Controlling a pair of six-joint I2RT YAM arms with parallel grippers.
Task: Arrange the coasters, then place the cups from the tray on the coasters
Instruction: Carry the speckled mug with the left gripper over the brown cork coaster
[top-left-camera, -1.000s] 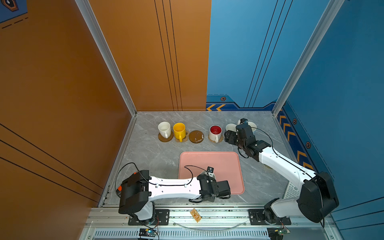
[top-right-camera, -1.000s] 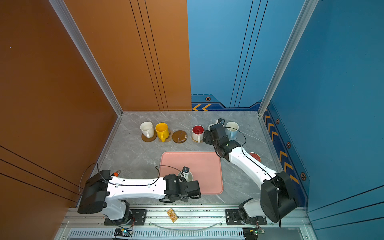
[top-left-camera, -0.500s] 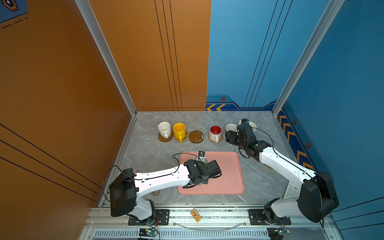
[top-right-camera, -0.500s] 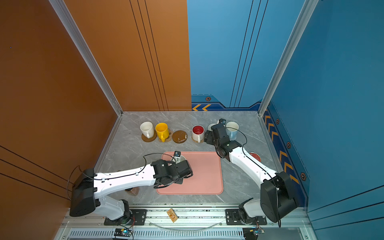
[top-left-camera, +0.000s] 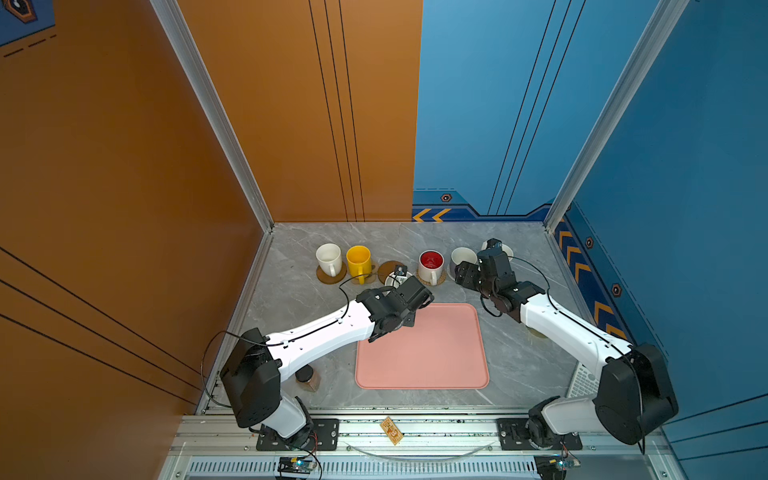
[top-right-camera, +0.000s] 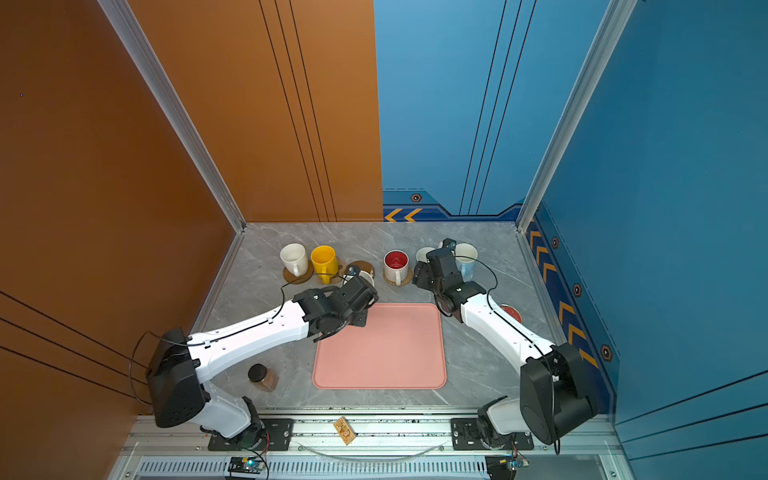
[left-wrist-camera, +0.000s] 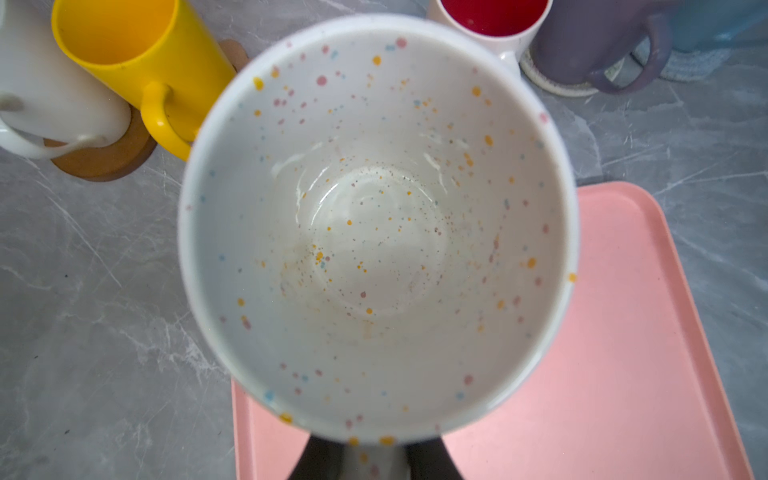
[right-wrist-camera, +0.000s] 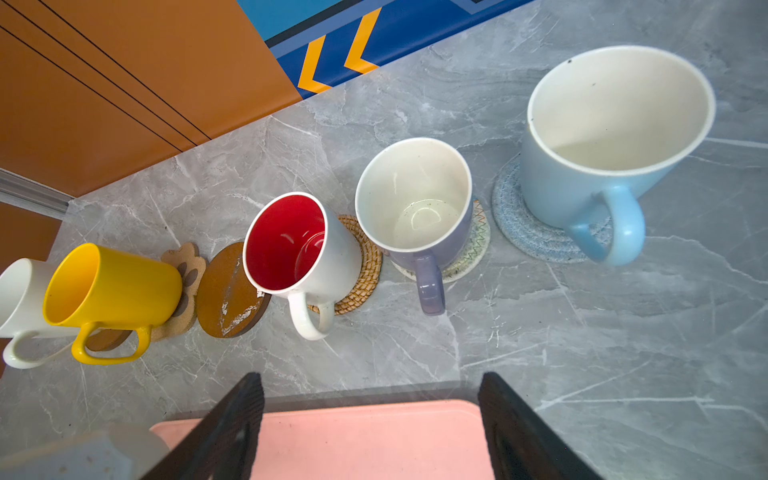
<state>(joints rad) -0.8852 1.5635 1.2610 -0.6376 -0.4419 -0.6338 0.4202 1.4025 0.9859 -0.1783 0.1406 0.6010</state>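
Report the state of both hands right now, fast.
Left hand: closed on the speckled mug.
Right hand: open, holding nothing.

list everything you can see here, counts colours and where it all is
mugs: six; white mug, yellow mug, red-inside mug, lavender mug, light blue mug on coasters, back row; speckled mug held
coasters: six, back row; brown disc, paw coaster, bare brown disc, rattan coaster, cream coaster, blue-grey coaster
tray: one, pink, centre
jar: one, brown, dark lid, by left arm base
red disc: one, right of tray
left gripper: shut on speckled mug
right gripper: open, behind tray
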